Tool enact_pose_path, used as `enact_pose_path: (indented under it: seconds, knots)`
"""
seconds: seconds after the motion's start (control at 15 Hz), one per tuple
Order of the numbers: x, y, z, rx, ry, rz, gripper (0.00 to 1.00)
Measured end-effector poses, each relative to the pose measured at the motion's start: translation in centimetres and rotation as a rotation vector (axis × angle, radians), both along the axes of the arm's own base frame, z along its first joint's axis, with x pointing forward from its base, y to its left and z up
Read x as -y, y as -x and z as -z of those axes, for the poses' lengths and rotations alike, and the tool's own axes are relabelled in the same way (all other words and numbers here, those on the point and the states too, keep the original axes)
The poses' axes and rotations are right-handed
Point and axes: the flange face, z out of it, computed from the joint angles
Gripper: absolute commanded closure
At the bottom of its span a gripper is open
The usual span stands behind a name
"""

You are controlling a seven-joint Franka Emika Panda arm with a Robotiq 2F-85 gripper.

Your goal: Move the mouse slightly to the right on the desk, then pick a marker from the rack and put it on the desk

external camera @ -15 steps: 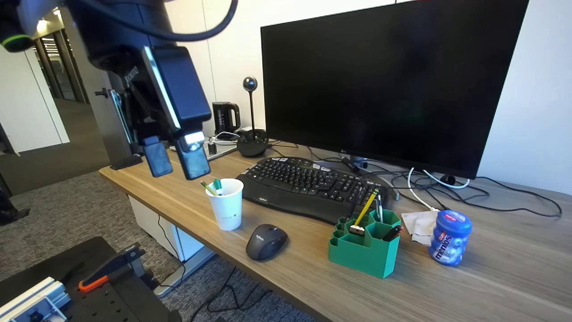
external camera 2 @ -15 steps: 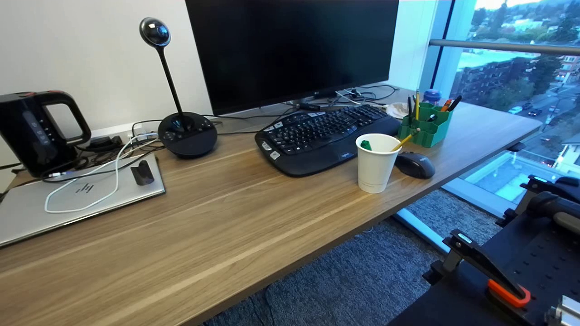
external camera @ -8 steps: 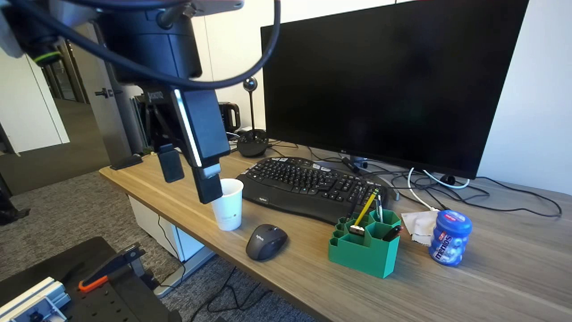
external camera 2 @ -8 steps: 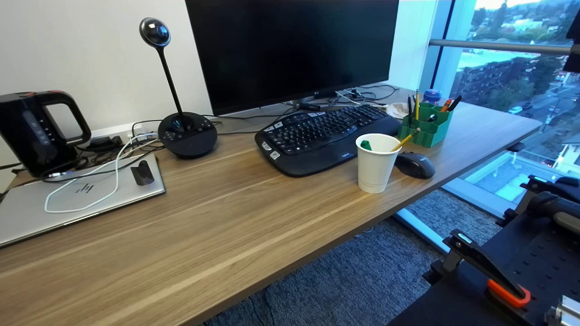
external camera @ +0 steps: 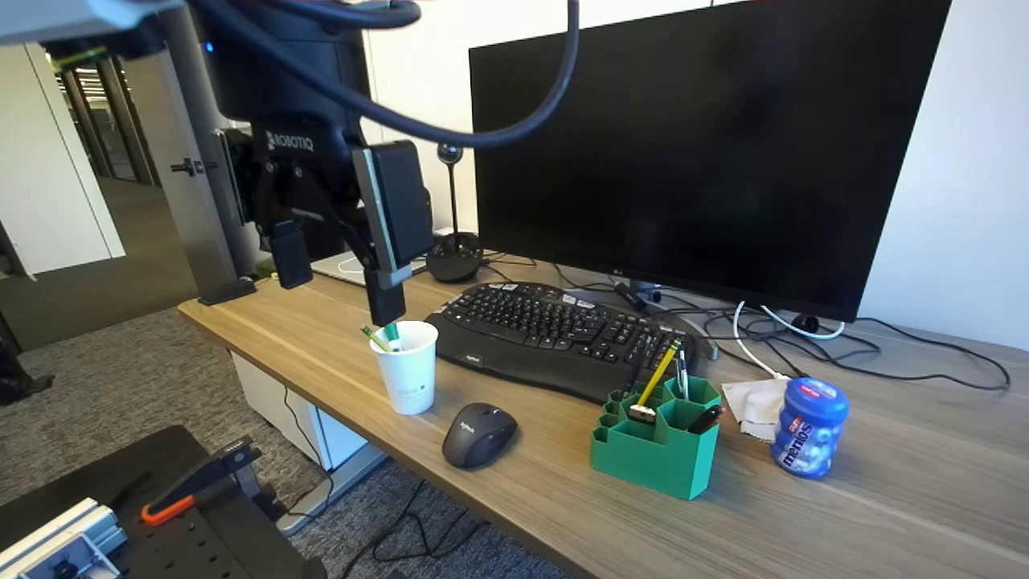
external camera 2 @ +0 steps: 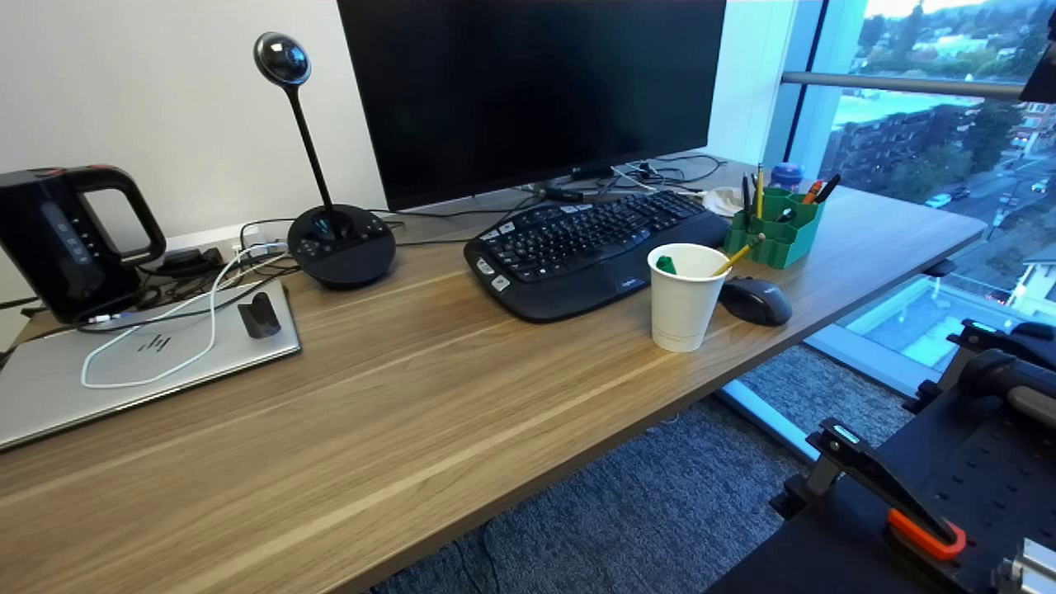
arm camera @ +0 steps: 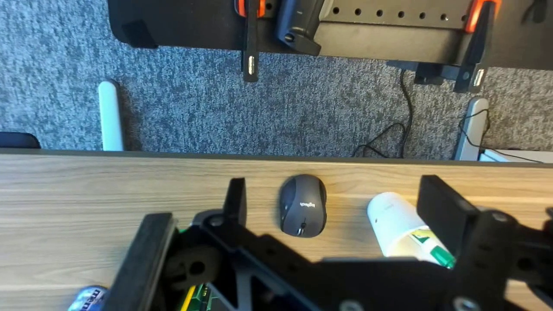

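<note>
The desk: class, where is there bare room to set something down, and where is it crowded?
Bare: a broad patch of desk between the laptop, keyboard and white cup; a smaller one between the mouse and green rack. Crowded: behind the keyboard, where cables tangle beneath the monitor.

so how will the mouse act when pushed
The mouse will likely slide, not tip, as it sits low and broad. Its smooth domed top may let a grip slip. No cord shows on it, so it may turn freely.
</note>
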Motion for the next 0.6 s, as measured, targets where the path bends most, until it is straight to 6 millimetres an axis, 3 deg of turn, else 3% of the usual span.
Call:
enact_pose_path:
  seconds: [0.6]
  knots:
    - [-0.2, 0.3, 1.3, -0.022, 0.035, 0.008, 0.0]
